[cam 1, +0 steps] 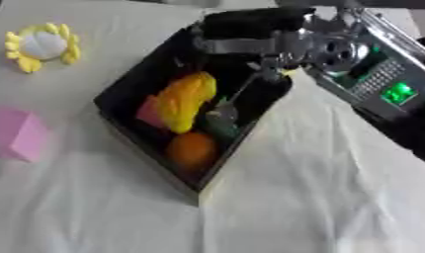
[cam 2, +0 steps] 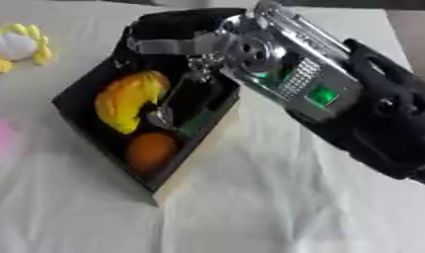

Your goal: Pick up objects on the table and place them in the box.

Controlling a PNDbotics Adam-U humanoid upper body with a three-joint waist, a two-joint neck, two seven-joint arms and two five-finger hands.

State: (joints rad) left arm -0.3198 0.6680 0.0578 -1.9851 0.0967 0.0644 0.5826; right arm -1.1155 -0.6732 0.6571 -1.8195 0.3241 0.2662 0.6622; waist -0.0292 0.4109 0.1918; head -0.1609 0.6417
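One hand works: the right hand (cam 2: 177, 34) reaches in from the upper right and hangs over the far end of the black box (cam 1: 129, 86). Its fingers (cam 1: 242, 24) look curled downward, though whether they pinch anything cannot be told. A yellow banana-shaped toy shows against the box. Inside the box lie an orange ball (cam 1: 191, 148), a pink piece (cam 1: 149, 112) and a dark green thing (cam 1: 220, 123). On the cloth-covered counter (cam 1: 319, 188), left of the box, sit a yellow flower-shaped toy (cam 1: 41, 45) and a pink block (cam 1: 17, 134)
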